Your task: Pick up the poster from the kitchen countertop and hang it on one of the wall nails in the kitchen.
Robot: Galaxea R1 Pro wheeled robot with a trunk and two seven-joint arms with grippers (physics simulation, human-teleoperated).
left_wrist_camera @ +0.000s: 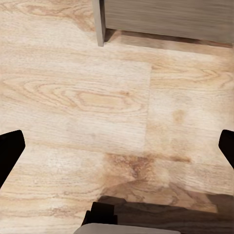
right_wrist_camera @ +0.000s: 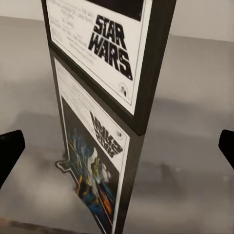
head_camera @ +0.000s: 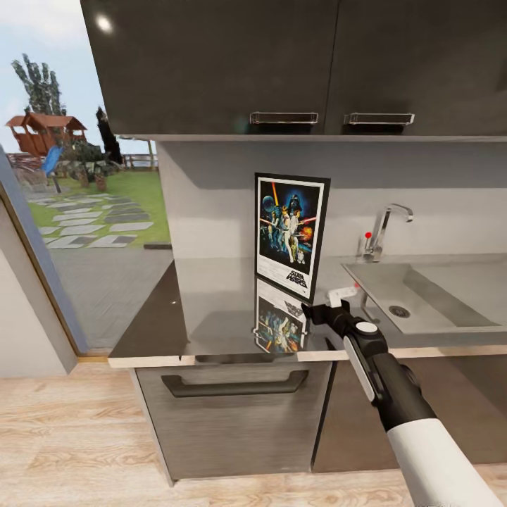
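Head view: the poster (head_camera: 291, 234) stands upright on the grey worktop (head_camera: 211, 310), clear of the back wall, left of the sink (head_camera: 422, 296), its mirror image on the steel below. My right tool (head_camera: 318, 310) sits just beside its lower right corner, fingers spread wide, the frame's edge between them but untouched. My left tool (left_wrist_camera: 117, 146) hangs wide over the wood floor (left_wrist_camera: 73, 97).

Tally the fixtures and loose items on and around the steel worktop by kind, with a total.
Poster: 1
Sink: 1
Tap: 1
Upper cabinet handles: 2
Drawer handle: 1
Total: 6
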